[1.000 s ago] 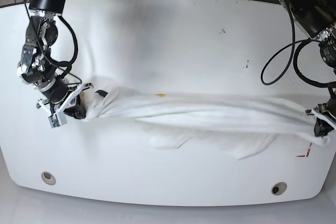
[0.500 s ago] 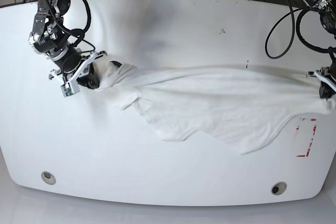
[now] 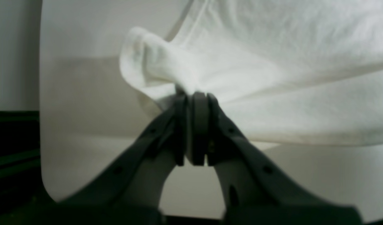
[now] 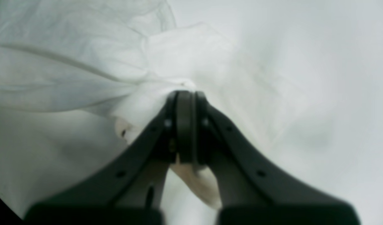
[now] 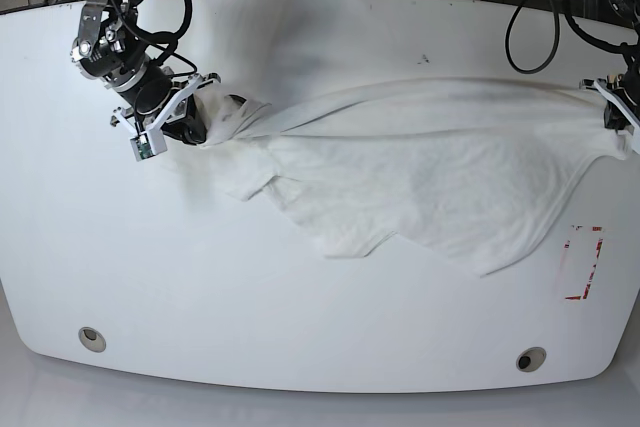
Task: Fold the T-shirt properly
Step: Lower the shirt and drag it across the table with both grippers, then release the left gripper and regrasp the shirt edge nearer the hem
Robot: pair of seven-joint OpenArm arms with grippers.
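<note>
T-shirt [image 5: 440, 172] stretched across table [image 5: 300, 297] — right gripper [image 5: 200, 125] clamps bunched corner at 9 o'clock, left gripper [image 5: 612, 112] clamps edge at 3 o'clock; lower cloth drapes loose.

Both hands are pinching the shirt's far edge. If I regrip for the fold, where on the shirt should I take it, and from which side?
Probably the loose near hem: the T-shirt hangs stretched between the right hand and left hand, and its lower edge trails on the table in two points. Pinch those corners, coming from the table's near edge, since the cloth lies flat and free there.
</note>
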